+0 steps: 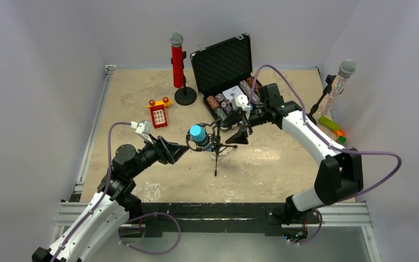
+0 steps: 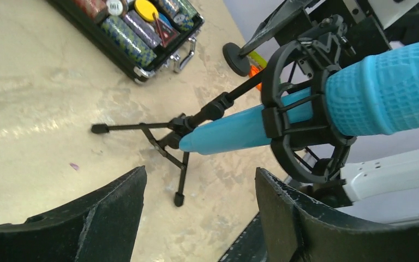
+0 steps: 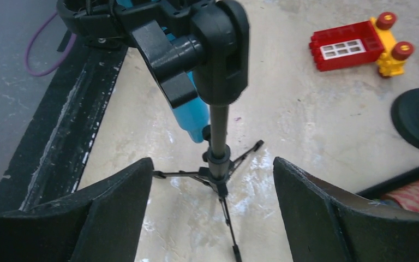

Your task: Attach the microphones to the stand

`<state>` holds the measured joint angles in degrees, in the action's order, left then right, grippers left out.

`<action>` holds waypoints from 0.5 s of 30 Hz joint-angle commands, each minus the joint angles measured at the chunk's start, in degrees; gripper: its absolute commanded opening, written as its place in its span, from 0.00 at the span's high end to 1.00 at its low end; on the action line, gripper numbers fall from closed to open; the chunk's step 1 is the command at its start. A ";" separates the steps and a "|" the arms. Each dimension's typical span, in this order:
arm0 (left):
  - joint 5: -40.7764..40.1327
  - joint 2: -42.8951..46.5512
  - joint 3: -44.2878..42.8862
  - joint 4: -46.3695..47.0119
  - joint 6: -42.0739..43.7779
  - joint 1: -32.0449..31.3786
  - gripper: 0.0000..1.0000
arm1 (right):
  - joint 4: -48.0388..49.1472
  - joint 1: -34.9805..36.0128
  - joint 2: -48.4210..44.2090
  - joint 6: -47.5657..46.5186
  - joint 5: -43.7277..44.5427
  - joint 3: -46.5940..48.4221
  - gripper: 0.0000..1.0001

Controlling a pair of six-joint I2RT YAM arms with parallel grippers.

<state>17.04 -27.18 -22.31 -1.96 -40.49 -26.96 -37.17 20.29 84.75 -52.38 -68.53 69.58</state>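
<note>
The light-blue microphone point(image 1: 199, 135) sits tilted in the black ring mount of a small tripod stand point(image 1: 217, 153) at the table's middle. In the left wrist view the blue microphone point(image 2: 327, 101) passes through the ring point(image 2: 277, 117), above the tripod legs point(image 2: 166, 136). My left gripper point(image 1: 184, 148) is open and empty just left of it. My right gripper point(image 1: 239, 136) is open and empty just right of the stand, whose pole point(image 3: 219, 136) stands between and beyond its fingers. The red glitter microphone point(image 1: 178, 61) stands upright on a round-base stand point(image 1: 185, 96). The silver glitter microphone point(image 1: 338, 84) is on a stand at the far right.
An open black case point(image 1: 223, 63) with poker chips lies at the back middle. A red toy phone point(image 1: 159, 113) lies left of centre. Green and orange blocks point(image 1: 335, 128) lie at the right wall. White walls close in on three sides.
</note>
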 commanded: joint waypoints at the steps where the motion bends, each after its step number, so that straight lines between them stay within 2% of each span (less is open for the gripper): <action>1: 3.21 -0.02 4.49 14.10 -16.95 0.48 0.26 | 17.48 3.19 -1.42 11.91 -1.97 -4.24 0.18; 7: 5.65 -1.23 8.36 26.15 -25.17 0.45 0.28 | 31.72 4.90 -1.21 22.39 -4.10 -10.26 0.27; 9: 5.95 -2.28 8.80 28.01 -26.33 0.45 0.28 | 35.12 4.89 -0.41 26.12 -4.04 -10.94 0.36; 13: 7.38 -6.30 8.67 33.54 -29.69 0.42 0.32 | 35.25 5.02 1.71 29.26 -3.80 -9.57 0.52; 15: 8.99 -8.39 7.68 35.84 -30.85 0.42 0.34 | 35.06 4.97 2.02 29.40 -3.72 -9.36 0.57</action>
<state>22.65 -32.38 -13.37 22.85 -65.84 -26.74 -6.70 25.10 85.84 -27.75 -70.72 58.81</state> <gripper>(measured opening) 0.679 0.475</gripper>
